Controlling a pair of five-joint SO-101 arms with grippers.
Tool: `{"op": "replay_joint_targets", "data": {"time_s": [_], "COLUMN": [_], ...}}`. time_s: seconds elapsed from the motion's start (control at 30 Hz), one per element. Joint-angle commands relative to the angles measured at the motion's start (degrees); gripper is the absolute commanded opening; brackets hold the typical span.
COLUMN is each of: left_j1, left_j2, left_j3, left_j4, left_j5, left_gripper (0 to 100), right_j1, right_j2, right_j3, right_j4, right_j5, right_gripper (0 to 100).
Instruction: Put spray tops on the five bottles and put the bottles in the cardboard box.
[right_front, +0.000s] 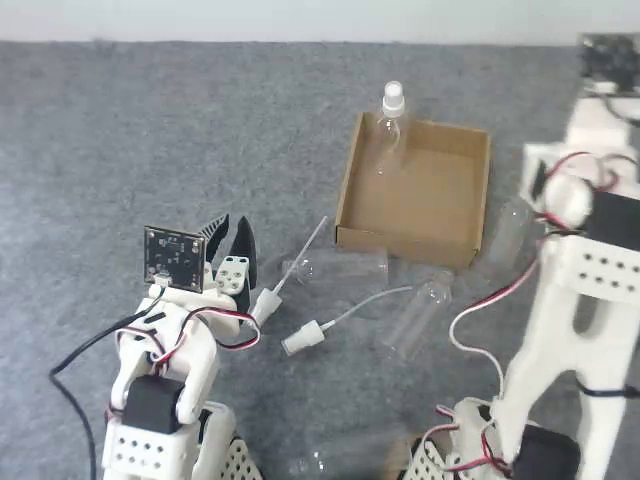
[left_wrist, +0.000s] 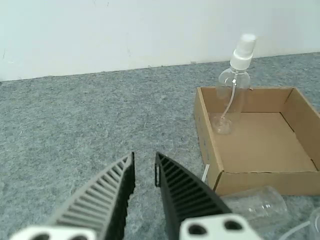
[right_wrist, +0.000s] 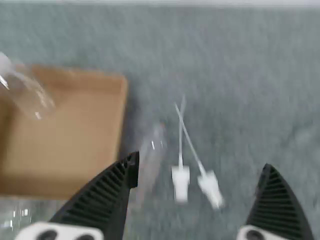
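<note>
High view: box (right_front: 430, 195) on grey carpet (right_front: 150, 130); capped bottle (right_front: 392, 120) upright in its far corner
Loose bottles (right_front: 340, 268): lying on the carpet just beside the box
Spray tops (right_front: 303, 338): four loose; two lying near my left pincer (right_front: 232, 240), two right of the box
My left pincer: slightly parted; grasping nothing
My right pincer (right_wrist: 199, 165): spread wide; released; empty

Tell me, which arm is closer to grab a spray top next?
Probably the right arm: its open jaws face two spray tops. The left arm stands still, its jaws nearly shut.
</note>
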Motion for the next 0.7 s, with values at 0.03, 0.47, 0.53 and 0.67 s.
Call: {"op": "replay_joint_targets", "data": {"time_s": [0.03, 0.47, 0.53, 0.67], "left_j1": [-0.18, -3.78, -5.80, -6.59], "left_j2": [-0.26, -0.70, -0.70, -0.70], "left_j3": [-0.84, -1.01, -1.01, -1.01], "left_j4": [-2.46, 4.13, 4.04, 4.04], "left_j5": [0.09, 0.00, 0.00, 0.00], "left_gripper": [6, 6, 6, 6], "right_j1": [4.88, -2.24, -2.15, -1.71], "right_j2": [-0.31, 17.89, 20.00, 23.52], "right_j3": [2.90, 11.60, 11.60, 11.60], "right_j4": [5.32, -8.04, -10.24, -12.79], "right_j5": [1.05, -15.65, -16.62, -17.05], "right_gripper": [31.4, 31.7, 31.7, 31.5]}}
